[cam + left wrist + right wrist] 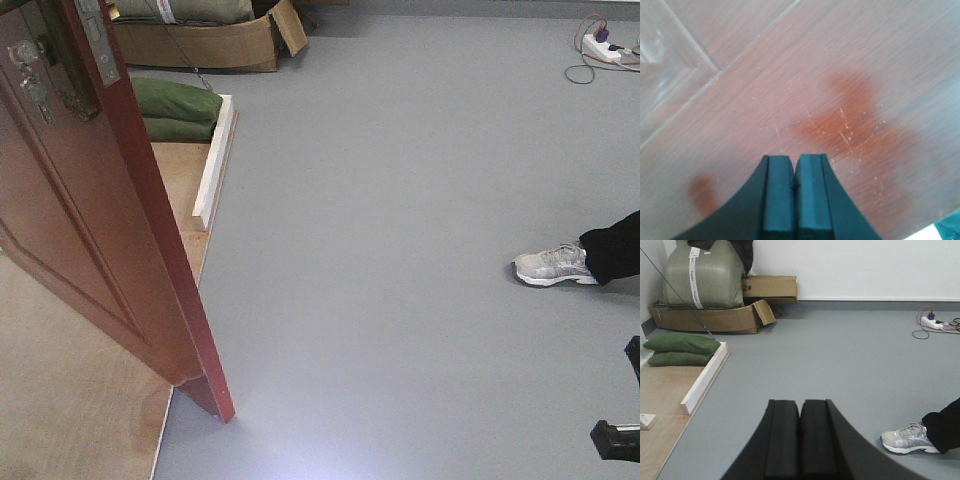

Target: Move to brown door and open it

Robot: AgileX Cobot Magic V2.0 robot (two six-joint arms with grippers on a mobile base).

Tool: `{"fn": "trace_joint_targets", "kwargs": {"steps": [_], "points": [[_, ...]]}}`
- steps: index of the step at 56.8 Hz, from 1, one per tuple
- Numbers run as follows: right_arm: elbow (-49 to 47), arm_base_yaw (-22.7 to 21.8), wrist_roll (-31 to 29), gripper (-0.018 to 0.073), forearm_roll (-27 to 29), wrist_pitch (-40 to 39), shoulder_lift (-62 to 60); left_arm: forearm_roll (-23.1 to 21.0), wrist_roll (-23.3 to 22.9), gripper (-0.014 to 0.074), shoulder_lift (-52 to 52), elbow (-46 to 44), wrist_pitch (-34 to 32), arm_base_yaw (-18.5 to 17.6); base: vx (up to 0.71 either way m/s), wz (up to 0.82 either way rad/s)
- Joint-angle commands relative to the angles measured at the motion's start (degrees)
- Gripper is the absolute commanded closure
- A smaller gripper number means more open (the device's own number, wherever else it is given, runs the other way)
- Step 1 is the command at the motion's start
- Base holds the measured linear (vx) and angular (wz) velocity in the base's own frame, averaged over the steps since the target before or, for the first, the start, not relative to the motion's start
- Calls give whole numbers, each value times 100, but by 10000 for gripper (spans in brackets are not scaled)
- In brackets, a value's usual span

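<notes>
The brown door stands ajar at the left of the front view, its edge toward me, with a metal handle and latch plate near the top left. My left gripper is shut and empty, its tips right at the door's brown wood face. My right gripper is shut and empty, held over the grey floor. A black part of the right arm shows at the lower right of the front view.
A person's leg and grey shoe are on the floor at the right. Green sandbags, a white wooden strip and cardboard boxes lie behind the door. A power strip with cables lies at the far right.
</notes>
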Motion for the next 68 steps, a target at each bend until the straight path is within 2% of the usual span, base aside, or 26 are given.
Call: {"fn": "trace_joint_targets", "kwargs": {"steps": [1,68], "points": [[28,-8,-37,559,0,-467,-36,-312,18,603,-134,-182,-189,-22,0,0],[28,-8,-37,559,0,-467,-36,-312,18,603,-139,-182,-189,-22,3,-3]]}}
